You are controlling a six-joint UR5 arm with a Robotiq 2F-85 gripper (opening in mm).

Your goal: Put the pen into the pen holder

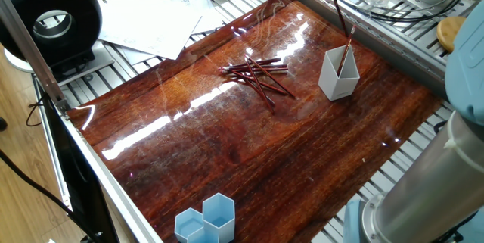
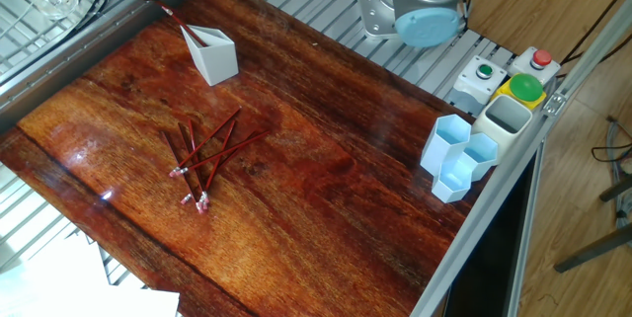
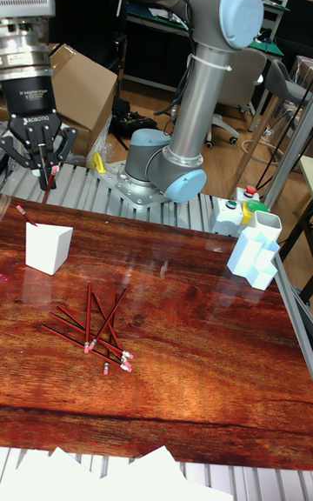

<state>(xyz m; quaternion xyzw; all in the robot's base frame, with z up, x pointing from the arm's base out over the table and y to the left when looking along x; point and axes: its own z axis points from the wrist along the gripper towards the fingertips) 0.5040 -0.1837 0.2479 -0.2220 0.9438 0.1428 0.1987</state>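
Finding: the claw (image 3: 43,172) stood above the pen holder (image 3: 48,249) and off to that side of it which faces the worktop's (image 1: 249,152) metal-rail edge, not over its opening. Both fixed views agreed on this.

Its fingers were drawn in close on a red pen (image 1: 340,8), gripped near the middle. Nothing else touched the claw. The fingertips were small in every view, so the grip was judged from the tall fixed view, where the pen sat between converging fingers.

The held pen's long axis ran on a slant, the lower end pointing down toward the pen holder. That end hung clear above the slanted rim and, as far as could be told, just outside it on the rail side.

A second pen (image 3: 23,214) already leaned inside the pen holder, its top poking past the rim toward the claw. The held pen's lower end lay a clear gap away from that top; there was no contact.

Judgement: insertion was not yet done. The coming move turns on bringing the lower end across the rim to the opening, then lowering along the slant without fouling the leaning pen.

Loose pens (image 1: 257,73) lay on the worktop, well apart from the pen holder.
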